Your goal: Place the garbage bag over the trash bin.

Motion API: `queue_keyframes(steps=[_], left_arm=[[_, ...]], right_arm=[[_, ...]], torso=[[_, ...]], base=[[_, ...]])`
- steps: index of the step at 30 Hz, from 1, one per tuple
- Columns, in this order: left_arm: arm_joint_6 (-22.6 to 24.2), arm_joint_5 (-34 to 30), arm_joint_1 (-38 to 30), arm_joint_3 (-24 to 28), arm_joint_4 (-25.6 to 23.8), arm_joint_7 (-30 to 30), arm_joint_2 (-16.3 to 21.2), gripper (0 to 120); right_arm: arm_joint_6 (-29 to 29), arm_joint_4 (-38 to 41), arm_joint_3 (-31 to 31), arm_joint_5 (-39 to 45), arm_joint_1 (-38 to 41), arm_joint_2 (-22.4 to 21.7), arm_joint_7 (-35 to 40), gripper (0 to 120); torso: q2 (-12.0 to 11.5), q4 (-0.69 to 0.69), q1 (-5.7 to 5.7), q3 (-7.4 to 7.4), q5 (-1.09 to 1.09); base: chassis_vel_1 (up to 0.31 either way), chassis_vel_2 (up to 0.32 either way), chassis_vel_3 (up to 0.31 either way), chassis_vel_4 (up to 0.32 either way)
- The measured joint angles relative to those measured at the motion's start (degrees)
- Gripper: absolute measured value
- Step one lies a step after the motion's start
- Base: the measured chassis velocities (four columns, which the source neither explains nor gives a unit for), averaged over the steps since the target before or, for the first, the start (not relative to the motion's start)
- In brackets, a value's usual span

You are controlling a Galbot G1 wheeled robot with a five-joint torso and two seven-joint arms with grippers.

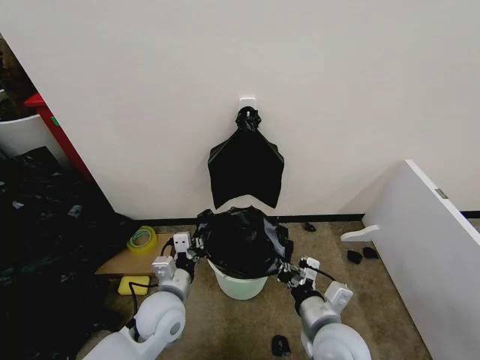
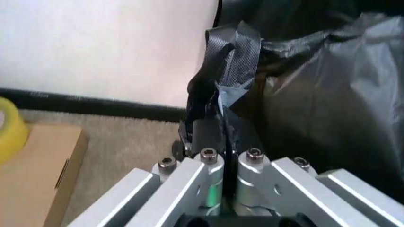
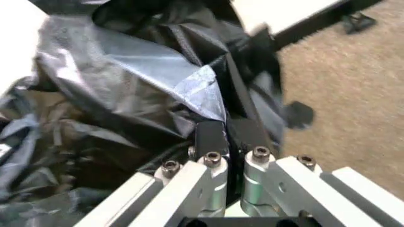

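The garbage bag is a glossy black wrinkled bag spread over the top of the trash bin, a white bucket whose lower part shows beneath it. My left gripper is shut on the bag's left edge. In the left wrist view that gripper pinches a fold of the bag. On the other side my right gripper is shut on the right edge. The right wrist view shows this gripper clamping a crease of the bag. The bin's rim is hidden by plastic.
A fan-shaped bunch of black bags hangs on the wall behind the bin. A heap of black sheeting fills the left. A cardboard piece, yellow tape roll and yellow sponge lie left; a white panel stands right.
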Motion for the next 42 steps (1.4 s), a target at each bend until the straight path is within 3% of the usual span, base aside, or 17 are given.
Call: queue_keyframes(steps=[20, 27, 40, 42], left_arm=[[0.44, 3.22, 4.65, -0.41, 0.34, 1.31, 4.13, 0], [1.8, 6.09, 3.71, 0.09, 1.86, 2.57, 5.16, 0], [3.72, 9.11, -0.6, 2.12, 6.8, 0.53, 3.04, 0], [4.31, 8.96, 0.17, 1.8, 5.33, -0.24, 3.3, 8]], right_arm=[[-10.33, -2.36, -1.27, -2.98, -0.98, -0.66, 2.06, 0], [-10.83, -5.38, -1.44, -4.07, 1.14, 0.01, 1.76, 0], [-7.74, -8.2, -2.41, -8.71, 2.72, 1.14, 1.26, 0], [-7.7, -6.84, -2.3, -8.91, 1.67, 0.7, 0.89, 1]], torso=[[0.0, 0.0, 0.0, 0.01, 0.0], [0.0, 0.01, 0.01, 0.01, -0.01], [0.0, 0.01, 0.01, 0.01, 0.0], [0.0, 0.0, 0.01, 0.01, -0.01]], base=[[0.0, 0.0, 0.0, 0.0], [0.0, 0.0, 0.0, 0.0], [0.0, 0.0, 0.0, 0.0], [0.0, 0.0, 0.0, 0.0]])
